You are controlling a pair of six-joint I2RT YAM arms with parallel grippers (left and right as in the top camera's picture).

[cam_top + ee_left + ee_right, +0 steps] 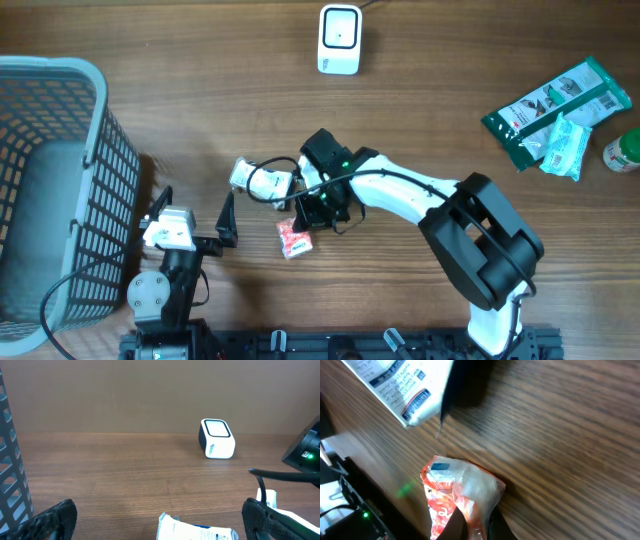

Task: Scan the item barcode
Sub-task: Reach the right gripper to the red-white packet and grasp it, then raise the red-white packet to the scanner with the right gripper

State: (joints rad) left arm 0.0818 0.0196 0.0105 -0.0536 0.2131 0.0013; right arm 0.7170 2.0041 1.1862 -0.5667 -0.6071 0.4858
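Observation:
A small red-and-white snack packet (293, 240) lies on the wooden table, and my right gripper (305, 226) is shut on one end of it. The right wrist view shows the packet (451, 491) pinched between the dark fingers at the bottom edge, gripper (476, 527). A white pouch with blue print (258, 180) lies just left of the right arm; it also shows in the right wrist view (400, 385) and the left wrist view (197, 531). The white barcode scanner (339, 40) stands at the far middle, scanner (217, 439). My left gripper (192, 222) (159, 522) is open, holding nothing, with the pouch just ahead.
A grey mesh basket (60, 150) fills the left side, and its wall (10, 475) edges the left wrist view. Green-and-white packets (555, 110) and a green-capped bottle (625, 150) lie at the far right.

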